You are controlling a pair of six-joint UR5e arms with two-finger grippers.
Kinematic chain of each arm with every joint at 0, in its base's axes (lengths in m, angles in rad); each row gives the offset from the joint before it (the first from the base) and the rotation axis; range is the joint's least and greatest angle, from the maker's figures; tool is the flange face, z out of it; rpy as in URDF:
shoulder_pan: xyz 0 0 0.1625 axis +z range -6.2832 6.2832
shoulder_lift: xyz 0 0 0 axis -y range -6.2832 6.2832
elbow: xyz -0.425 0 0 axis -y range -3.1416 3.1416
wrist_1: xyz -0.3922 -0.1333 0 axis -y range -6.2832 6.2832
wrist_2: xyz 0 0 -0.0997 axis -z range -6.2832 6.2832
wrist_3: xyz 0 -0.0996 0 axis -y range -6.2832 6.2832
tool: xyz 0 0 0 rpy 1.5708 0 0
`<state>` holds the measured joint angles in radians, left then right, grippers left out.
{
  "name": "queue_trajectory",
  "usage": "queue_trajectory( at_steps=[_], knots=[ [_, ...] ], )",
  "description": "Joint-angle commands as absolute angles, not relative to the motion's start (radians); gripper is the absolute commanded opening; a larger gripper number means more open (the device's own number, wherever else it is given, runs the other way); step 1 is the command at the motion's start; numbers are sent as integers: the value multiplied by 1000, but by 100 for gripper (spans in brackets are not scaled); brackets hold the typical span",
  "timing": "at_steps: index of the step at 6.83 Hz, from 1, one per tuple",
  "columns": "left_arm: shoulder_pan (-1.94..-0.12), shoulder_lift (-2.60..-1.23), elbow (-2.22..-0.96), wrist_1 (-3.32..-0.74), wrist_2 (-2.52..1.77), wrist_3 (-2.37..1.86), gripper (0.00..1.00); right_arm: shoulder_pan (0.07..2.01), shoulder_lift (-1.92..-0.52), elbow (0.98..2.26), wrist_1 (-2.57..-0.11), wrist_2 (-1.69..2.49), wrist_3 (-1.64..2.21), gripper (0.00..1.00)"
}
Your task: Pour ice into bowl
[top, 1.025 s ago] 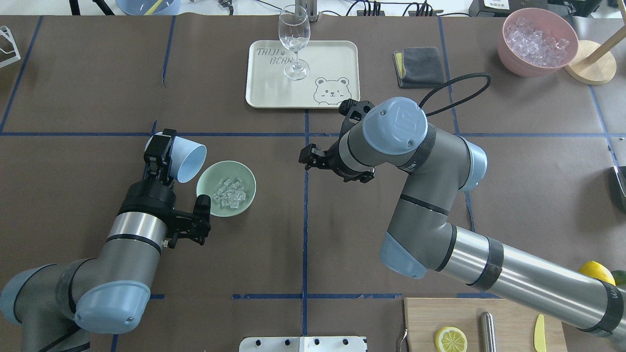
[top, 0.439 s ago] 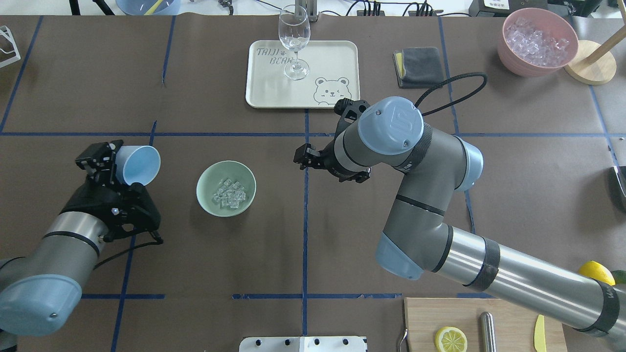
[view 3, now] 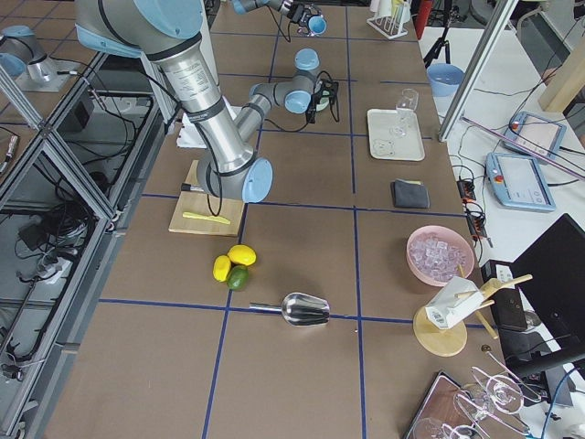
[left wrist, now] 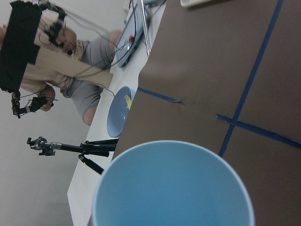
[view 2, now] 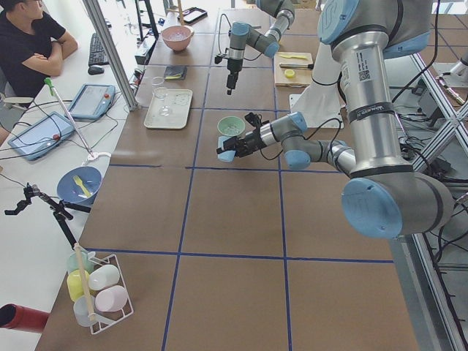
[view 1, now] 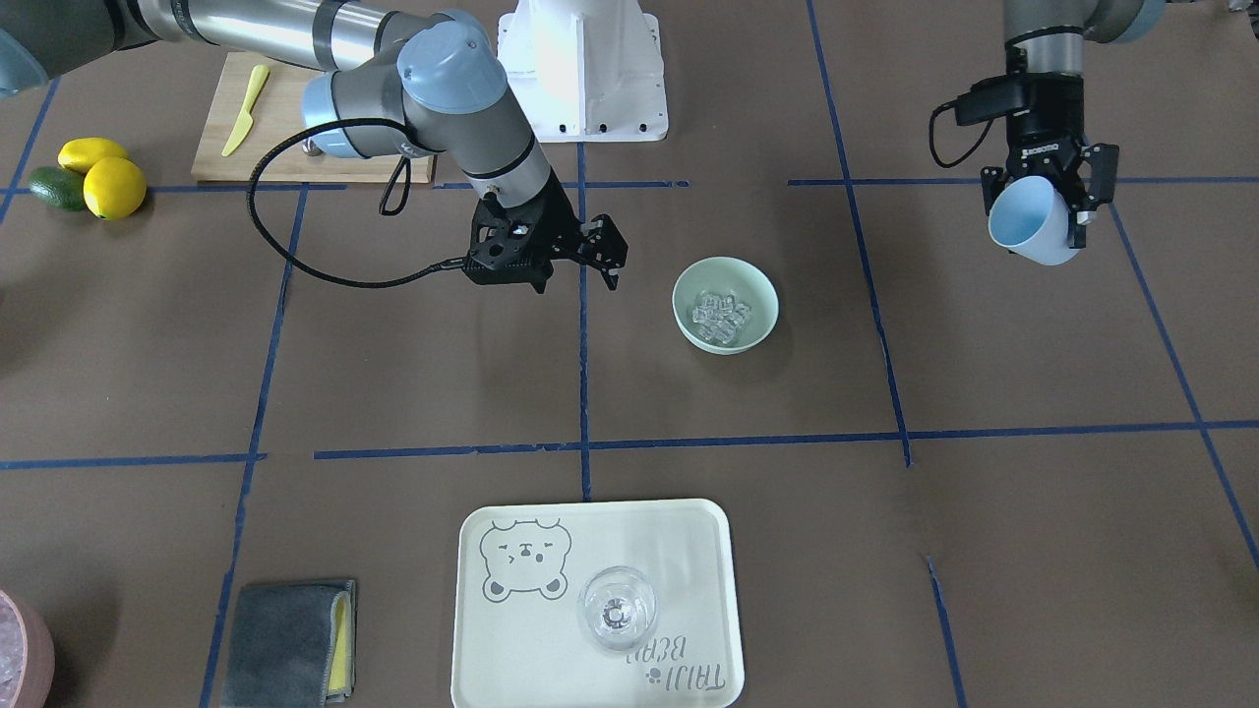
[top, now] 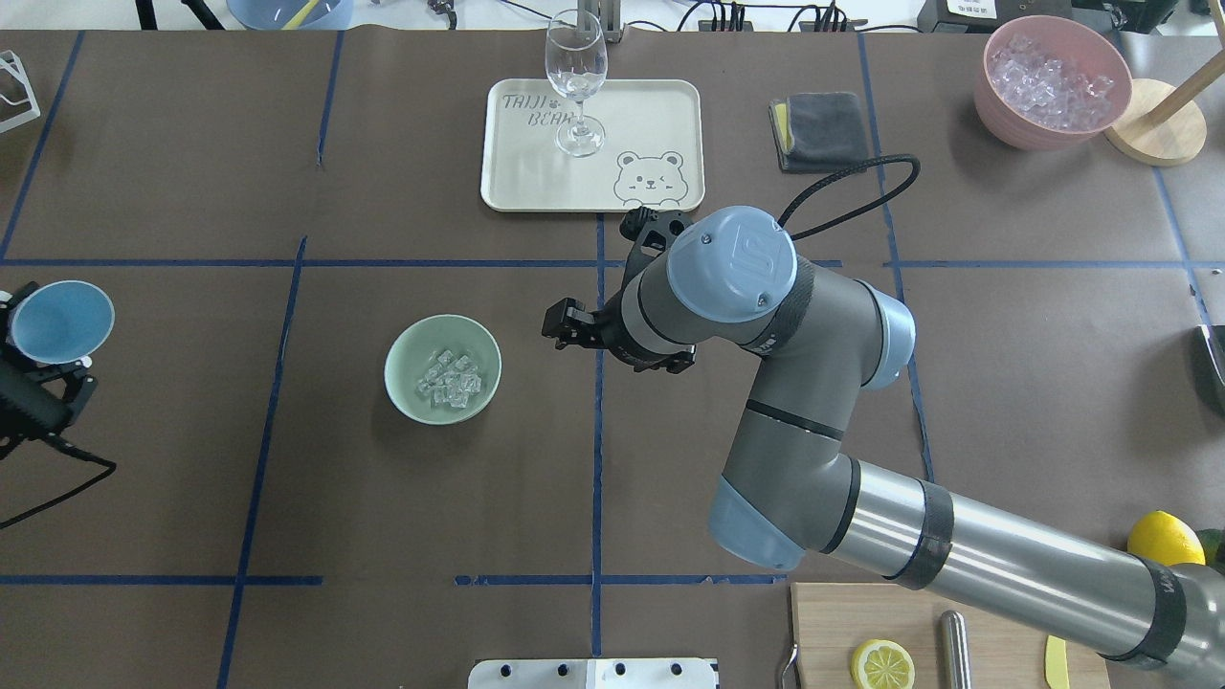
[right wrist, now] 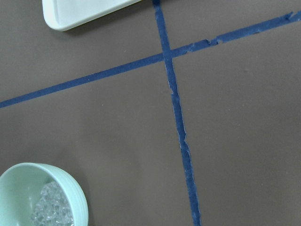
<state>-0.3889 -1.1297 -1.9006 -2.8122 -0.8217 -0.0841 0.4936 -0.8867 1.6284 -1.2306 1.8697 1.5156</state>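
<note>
The mint-green bowl [top: 442, 368] stands left of the table's centre, and the clear ice cubes [top: 448, 380] lie inside it. Both show in the front view: the bowl [view 1: 725, 305] and the ice [view 1: 720, 313]. My left gripper [view 1: 1048, 197] is shut on a light-blue cup [top: 59, 321] and holds it above the table's left edge, far from the bowl. The cup [left wrist: 171, 188] looks empty in the left wrist view. My right gripper [top: 563, 328] is open and empty, hovering to the right of the bowl. The bowl's rim [right wrist: 70, 186] shows in the right wrist view.
A cream tray [top: 651, 115] with a wine glass [top: 575, 81] stands at the far middle. A grey cloth [top: 821, 129] and a pink bowl of ice [top: 1000, 105] lie far right. A cutting board [top: 833, 622] with a lemon slice [top: 880, 662] sits near right.
My left arm has swung the cup away from over the bowl to the table's left edge and turned it mouth up. My right arm has shifted a little toward the bowl.
</note>
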Motion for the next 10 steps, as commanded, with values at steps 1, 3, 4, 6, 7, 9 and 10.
queue_trajectory(
  at_steps=[1,3,4,6,7,9,10],
  knots=[
    [-487,-1100,-1750,-3105,-970,-141,0,474,-873,1625,-1232,1849,1526,100],
    [-489,-1103,-1750,-3154,-1031,-410,0,472,-873,1624,-1232,1848,1526,100],
    [-486,-1107,-1738,-3149,-1019,-625,0,472,-873,1624,-1232,1848,1526,100],
    [-480,-1152,-1691,-3148,-907,-698,0,460,-858,1623,-1232,1835,1540,100],
    [-480,-1157,-1690,-3143,-899,-792,0,451,-847,1621,-1233,1832,1564,100],
    [-479,-1175,-1684,-3139,-859,-920,0,448,-807,1590,-1238,1830,1582,100],
    [-477,-1178,-1686,-3134,-854,-922,0,442,-717,1484,-1239,1827,1578,100]
  ],
)
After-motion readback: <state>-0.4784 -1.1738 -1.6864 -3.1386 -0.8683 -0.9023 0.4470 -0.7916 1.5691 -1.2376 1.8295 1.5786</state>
